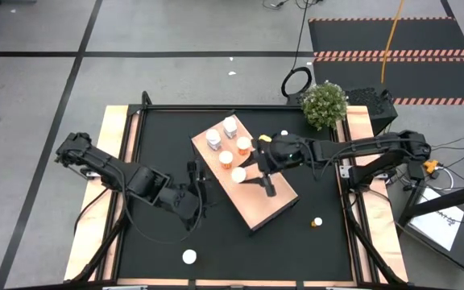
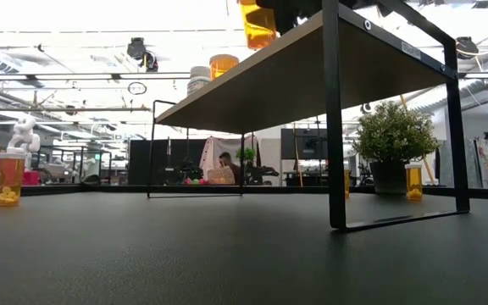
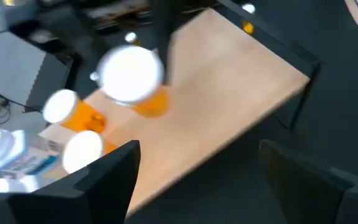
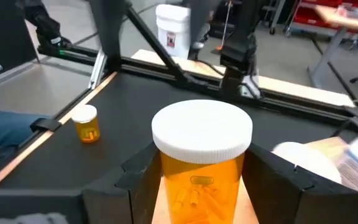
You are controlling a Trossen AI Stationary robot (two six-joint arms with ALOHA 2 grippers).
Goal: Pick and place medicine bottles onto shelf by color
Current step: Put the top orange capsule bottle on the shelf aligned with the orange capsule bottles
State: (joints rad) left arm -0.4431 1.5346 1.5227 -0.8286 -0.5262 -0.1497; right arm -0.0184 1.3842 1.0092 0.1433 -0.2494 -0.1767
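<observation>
The shelf (image 1: 271,205) is a light-wood board on a black frame, standing mid-table. On its far part stand two white bottles (image 1: 213,138) and two orange bottles with white caps (image 1: 225,158). My right gripper (image 4: 204,186) reaches in from the table's right over the shelf and is shut on another orange bottle (image 1: 238,174), which shows in the low view as an orange bottle (image 2: 257,25) at the shelf's top. My left gripper (image 3: 197,186) stands open beside the shelf's left edge, as the high view also shows of the left gripper (image 1: 193,192), with nothing between its fingers. My right gripper pinches the orange bottle's body (image 4: 174,186), just under the white cap (image 4: 202,129), between its two fingers. The fingers come nearly level from the table's right side. The bottle stands upright over the shelf; whether its base rests on the board, I cannot tell.
Loose orange bottles stand on the black tabletop: one near the front edge (image 1: 188,256), one right of the shelf (image 1: 317,221), one behind it (image 1: 283,134). A potted plant (image 1: 325,105) sits at the far right corner. The shelf's black legs (image 2: 335,127) rise from the table.
</observation>
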